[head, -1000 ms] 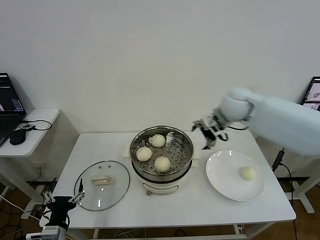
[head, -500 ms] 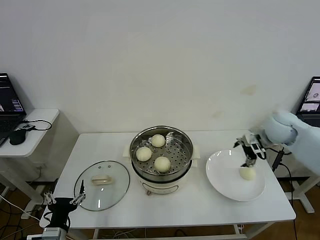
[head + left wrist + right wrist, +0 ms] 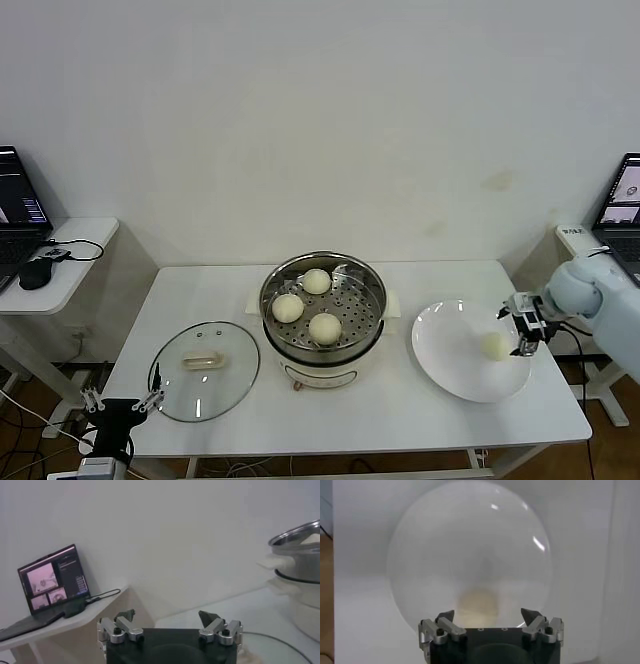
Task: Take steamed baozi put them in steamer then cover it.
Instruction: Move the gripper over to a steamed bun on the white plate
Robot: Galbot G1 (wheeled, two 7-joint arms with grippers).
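The last small round cream-white baozi (image 3: 494, 345) lies on the flat white round plate (image 3: 450, 365), just beside the right gripper (image 3: 526, 332) on its steamer side. It is round, so it has no long axis. The right arm is much nearer; its fingers (image 3: 445, 617) are wide open and hold nothing. Three smooth buns (image 3: 325, 327) sit on the perforated tray of the shiny steel steamer (image 3: 323, 347). The left gripper (image 3: 120, 408) waits, open and empty, above the table's front-left corner near the glass lid (image 3: 205, 385).

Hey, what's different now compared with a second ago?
The right gripper swung from right of the steamer across to the plate's far right edge, open beside the last bun. Nothing was grasped or released. Three buns in the steamer, the lid and the left gripper stayed put.
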